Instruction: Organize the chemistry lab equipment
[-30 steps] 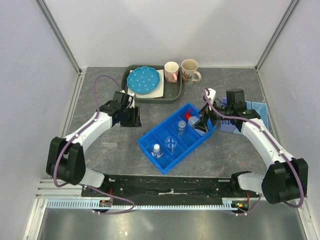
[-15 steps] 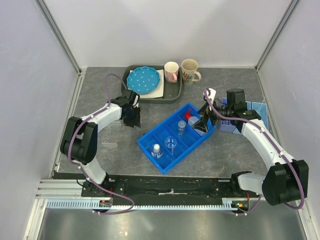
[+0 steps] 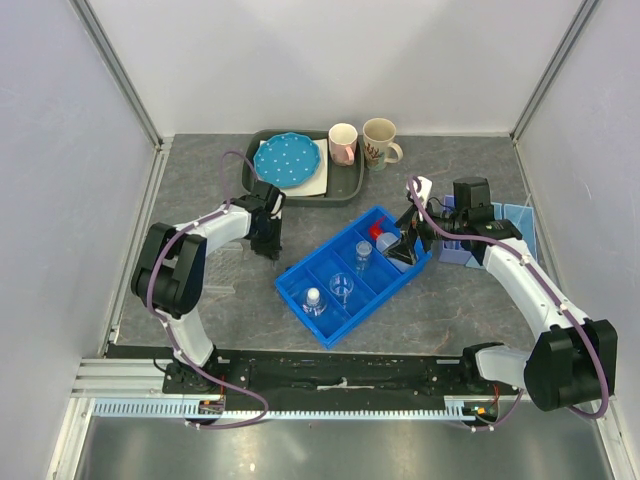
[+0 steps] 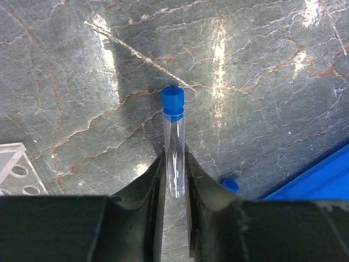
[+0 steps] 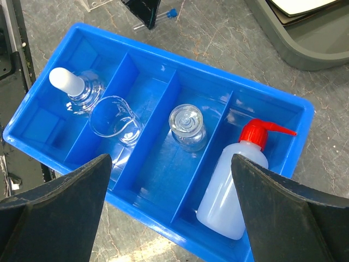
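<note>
My left gripper point(image 4: 174, 164) is shut on a clear test tube point(image 4: 173, 143) with a blue cap point(image 4: 173, 102) and holds it just above the grey table. In the top view this gripper point(image 3: 267, 240) is left of the blue divided tray point(image 3: 300, 292). My right gripper point(image 5: 172, 210) is open and empty above the tray point(image 5: 109, 34). The tray holds a white squeeze bottle with a red nozzle point(image 5: 232, 199), a stoppered glass flask point(image 5: 187, 128), a clear beaker point(image 5: 112, 117) and a flask with a white stopper point(image 5: 73, 90).
A loose blue cap point(image 4: 230, 185) lies by the tray's corner. A clear rack point(image 4: 12, 170) sits to the left. At the back, a grey tray point(image 3: 345, 190) holds the dotted plate point(image 3: 289, 160), with two mugs point(image 3: 343, 143) beside it. A blue object point(image 3: 520, 222) lies by the right arm.
The left arm has folded in, its elbow swinging away from the left wall, and its gripper has shifted slightly right and nearer. The right arm has not moved.
</note>
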